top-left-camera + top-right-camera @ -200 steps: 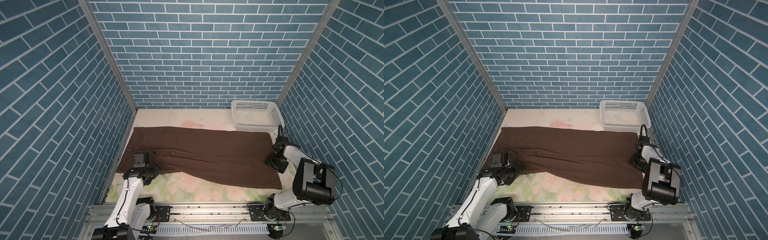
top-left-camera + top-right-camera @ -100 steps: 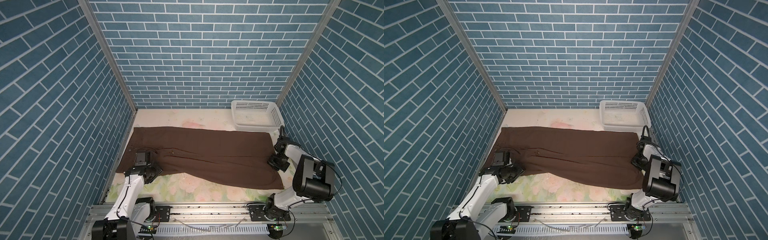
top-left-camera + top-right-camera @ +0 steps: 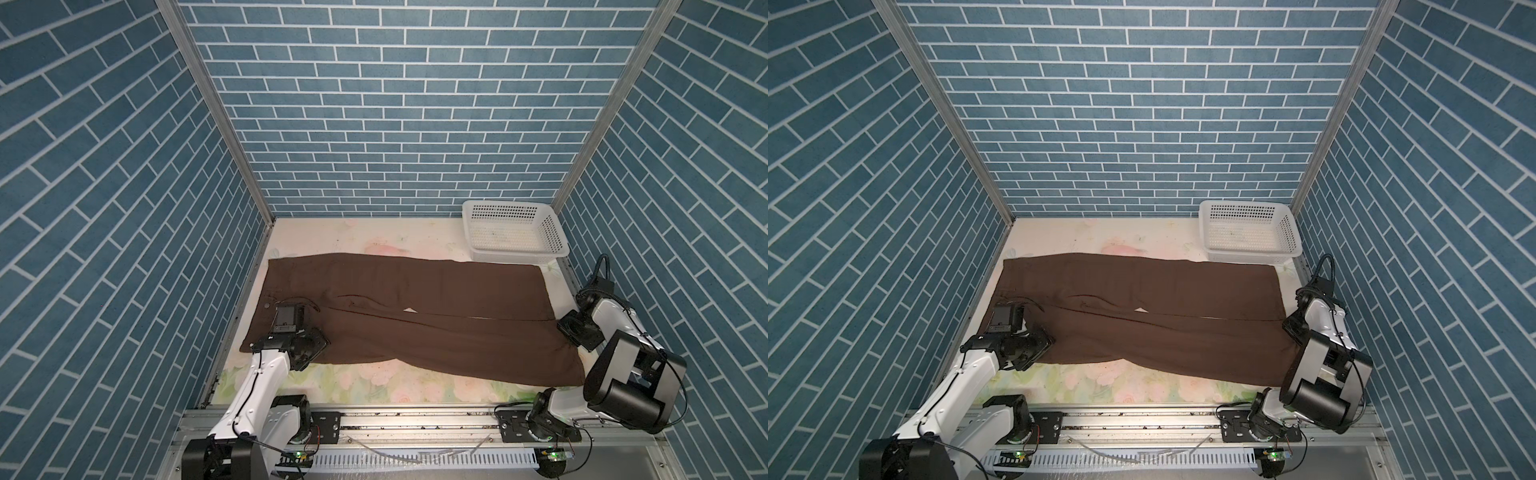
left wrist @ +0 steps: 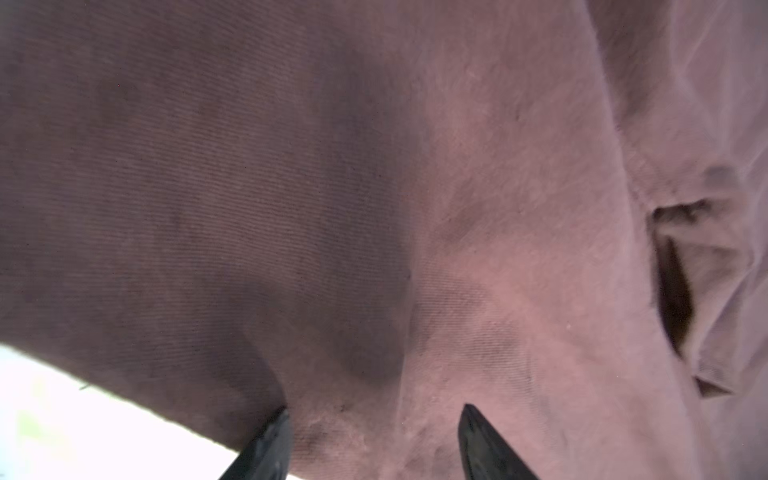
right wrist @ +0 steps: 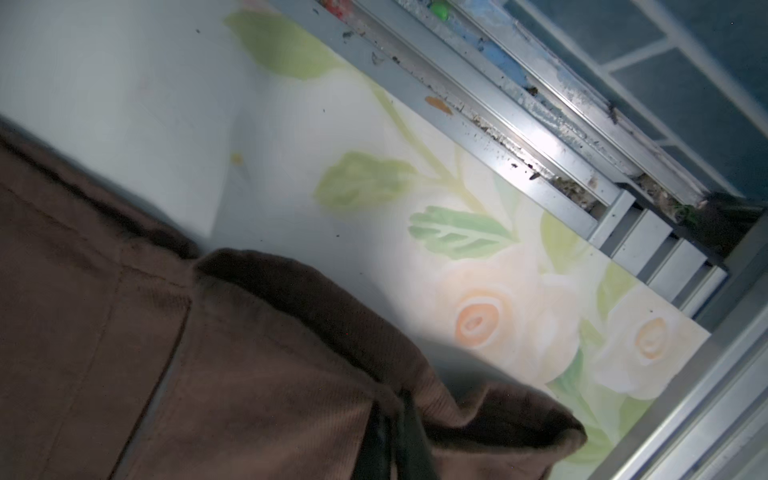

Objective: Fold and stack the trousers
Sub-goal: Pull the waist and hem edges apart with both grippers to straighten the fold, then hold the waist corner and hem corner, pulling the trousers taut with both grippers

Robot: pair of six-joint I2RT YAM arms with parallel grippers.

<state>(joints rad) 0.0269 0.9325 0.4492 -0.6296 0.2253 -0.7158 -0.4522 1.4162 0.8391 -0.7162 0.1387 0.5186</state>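
These trousers (image 3: 415,332) look soft and limp; my right gripper (image 5: 395,432) clamps the right hem, my left gripper (image 4: 376,436) is spread over the waist.

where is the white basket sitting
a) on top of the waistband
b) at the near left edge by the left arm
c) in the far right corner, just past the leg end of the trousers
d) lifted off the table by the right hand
c: in both top views the white basket stands on the table in the far right corner, just beyond the far edge of the trousers at their leg end.
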